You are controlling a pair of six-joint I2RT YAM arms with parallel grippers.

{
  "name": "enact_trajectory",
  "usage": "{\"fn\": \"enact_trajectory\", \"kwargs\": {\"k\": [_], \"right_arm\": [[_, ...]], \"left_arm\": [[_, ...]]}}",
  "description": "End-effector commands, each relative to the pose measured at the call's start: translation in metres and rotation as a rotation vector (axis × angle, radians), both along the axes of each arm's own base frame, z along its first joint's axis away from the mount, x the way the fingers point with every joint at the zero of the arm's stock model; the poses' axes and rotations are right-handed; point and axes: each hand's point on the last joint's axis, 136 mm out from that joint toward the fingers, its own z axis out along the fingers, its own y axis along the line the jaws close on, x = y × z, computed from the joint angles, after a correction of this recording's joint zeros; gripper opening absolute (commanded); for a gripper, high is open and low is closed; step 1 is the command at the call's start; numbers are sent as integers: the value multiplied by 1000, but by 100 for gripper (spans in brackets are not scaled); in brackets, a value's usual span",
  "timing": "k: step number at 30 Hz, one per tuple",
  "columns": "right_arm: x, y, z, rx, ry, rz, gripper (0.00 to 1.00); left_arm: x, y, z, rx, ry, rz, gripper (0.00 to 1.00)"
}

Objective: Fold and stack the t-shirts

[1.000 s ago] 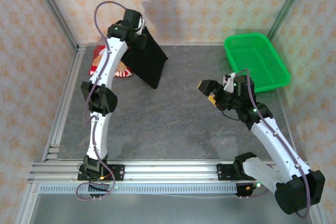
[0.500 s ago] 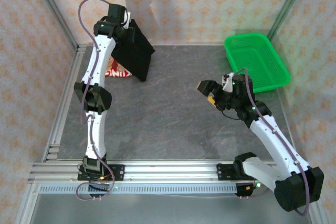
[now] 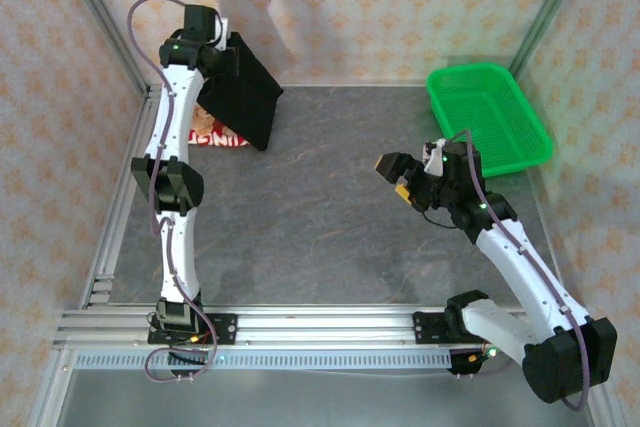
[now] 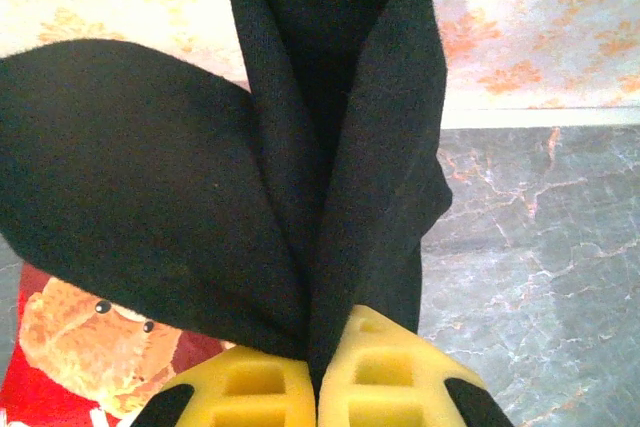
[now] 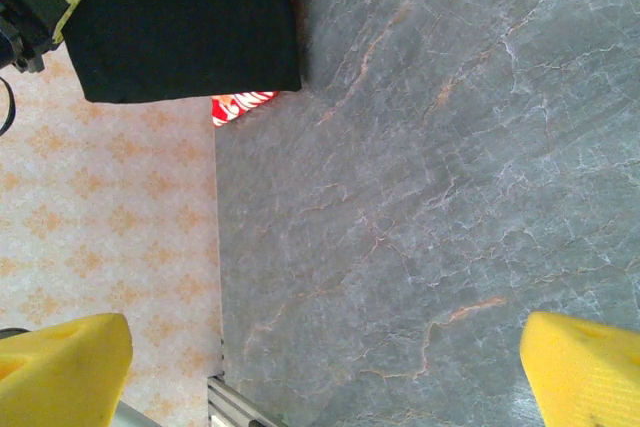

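Since a second ago you have swung the black t-shirt further toward the far-left corner of the bench. It now hangs folded over the red t-shirt, which lies flat there. Your left fingers are pinched tight on the black cloth, and your right fingers are spread wide, holding nothing. If you release off-centre, the hanging fold could unfurl or miss the red one.

— What do we have here apart from the job itself?
— A green mesh basket at the far right corner of the table.
— And the table?
— We see a grey, veined top, with aluminium rails along its near edge, slanted posts at the far corners, and orange-patterned wallpaper behind.
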Motion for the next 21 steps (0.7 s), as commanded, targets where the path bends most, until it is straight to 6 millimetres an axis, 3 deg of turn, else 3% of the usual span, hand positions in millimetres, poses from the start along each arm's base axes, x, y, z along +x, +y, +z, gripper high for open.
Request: {"fn": "enact_trajectory", "kwargs": {"k": [1,11,21], "right_arm": [[1,1,-3,5,3,-5,99],[4,1,-10,27,31,-36,99],[4,-2,-13,16,61,-57,99]], "left_arm": [[7,14,36,-34,-116,13,0],[15,60,3,-104,-63,81,0],[34,98,-80,-168,53,157,0]]}}
